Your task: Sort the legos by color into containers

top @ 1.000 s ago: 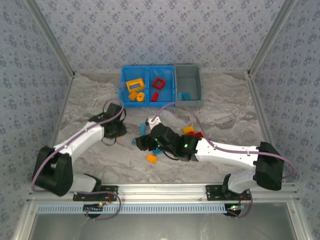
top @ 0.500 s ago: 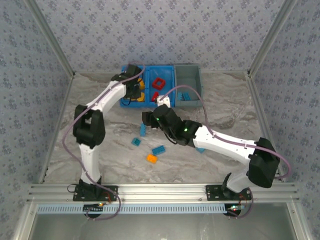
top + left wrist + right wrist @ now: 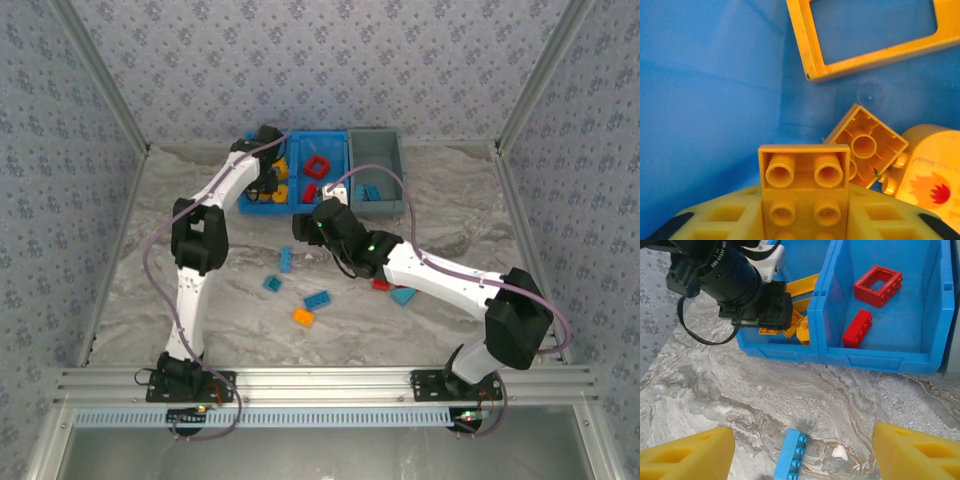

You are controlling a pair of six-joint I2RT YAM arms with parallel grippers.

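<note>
My left gripper reaches into the left blue bin. Its yellow fingers are set narrow, with a yellow studded brick between them. Both inner faces meet the brick's sides with no gap that I can see, and the studs face the camera. Beyond it on the bin floor lie a yellow frame, an overturned yellow brick showing its hollow underside, and just beside that a round yellow piece bearing a red-and-orange flame mark. My right gripper hangs above the marbled table just in front of the bins, jaws wide and holding nothing. A long blue brick lies on the table below the gap between them. Seen from the right wrist, my left arm's black wrist and its looped cable stand over the left bin and hide part of the yellow pieces. The middle blue bin holds a red frame and a red brick. The grey bin holds blue bricks. Loose on the table, seen from above, lie a small blue piece, a blue brick, an orange brick, a red piece and a light-blue piece.
</note>
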